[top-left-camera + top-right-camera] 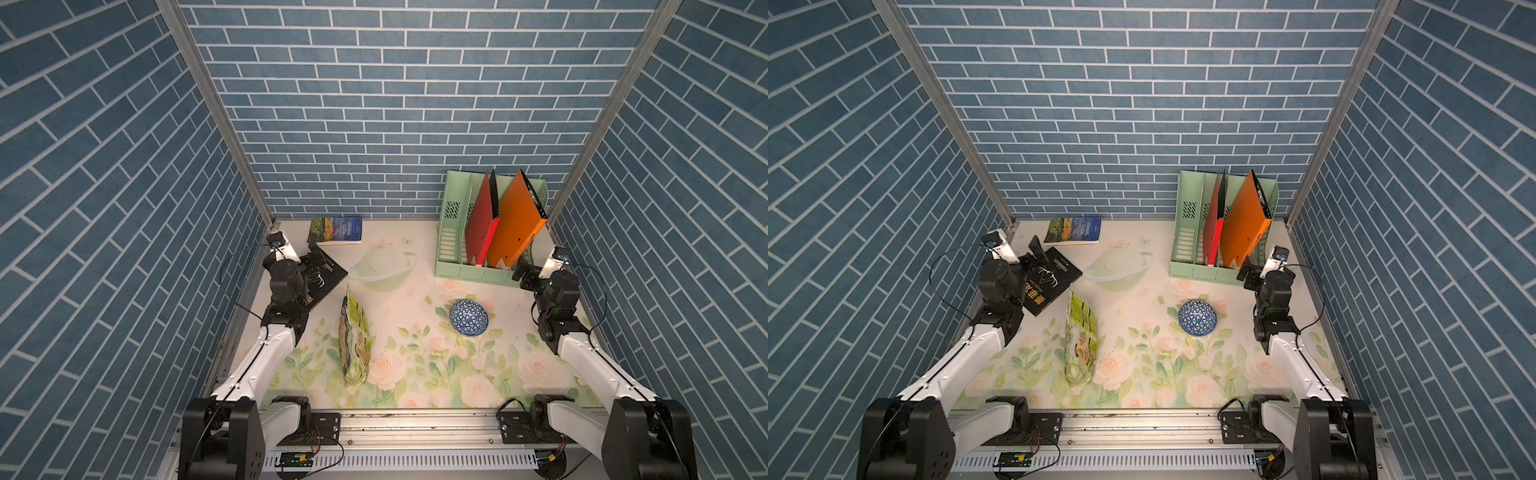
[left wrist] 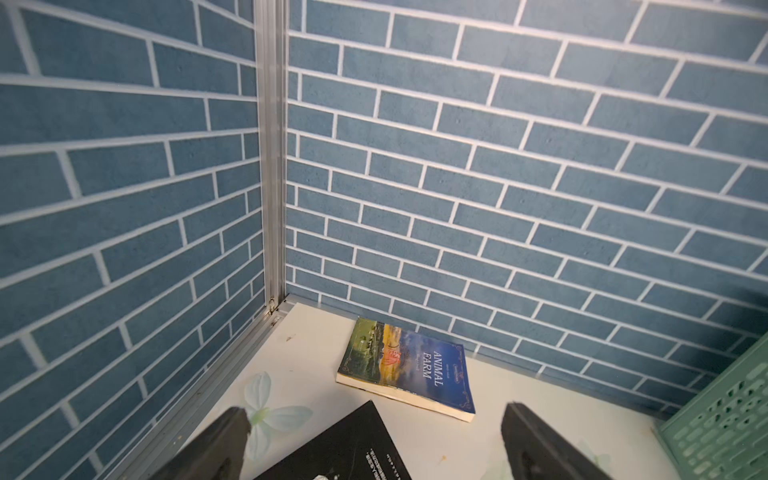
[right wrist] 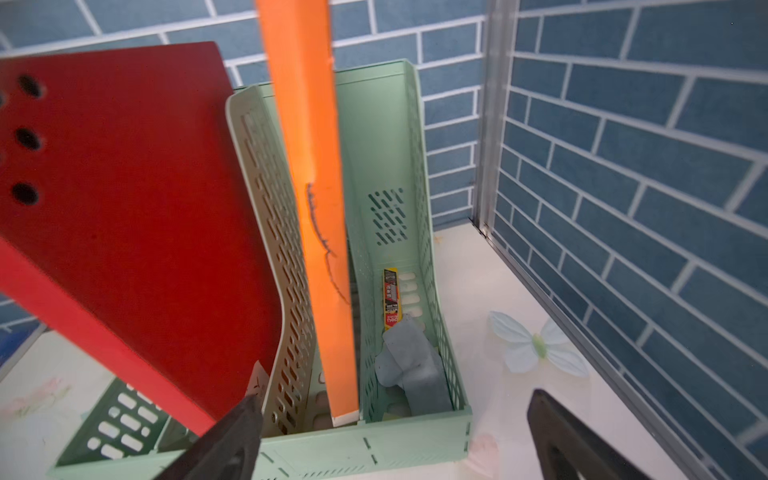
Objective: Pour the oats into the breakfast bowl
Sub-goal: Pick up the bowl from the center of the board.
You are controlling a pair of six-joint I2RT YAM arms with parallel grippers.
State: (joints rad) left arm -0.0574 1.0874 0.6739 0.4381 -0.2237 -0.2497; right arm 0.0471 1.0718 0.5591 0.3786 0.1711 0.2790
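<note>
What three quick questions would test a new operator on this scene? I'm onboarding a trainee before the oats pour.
1. Which lies further toward the robot's left: the oats pouch or the breakfast bowl?
2. True or false: one gripper holds the oats pouch.
3. The right gripper faces: A) the oats pouch B) the green file rack C) the breakfast bowl.
Key: 1 oats pouch. 2 false; the left gripper and right gripper are both open and empty. 3 B.

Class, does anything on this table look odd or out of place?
Not the breakfast bowl, right of the oats pouch: it stands upright. In both top views its patterned inside shows, open upward, so oats could be poured in.
</note>
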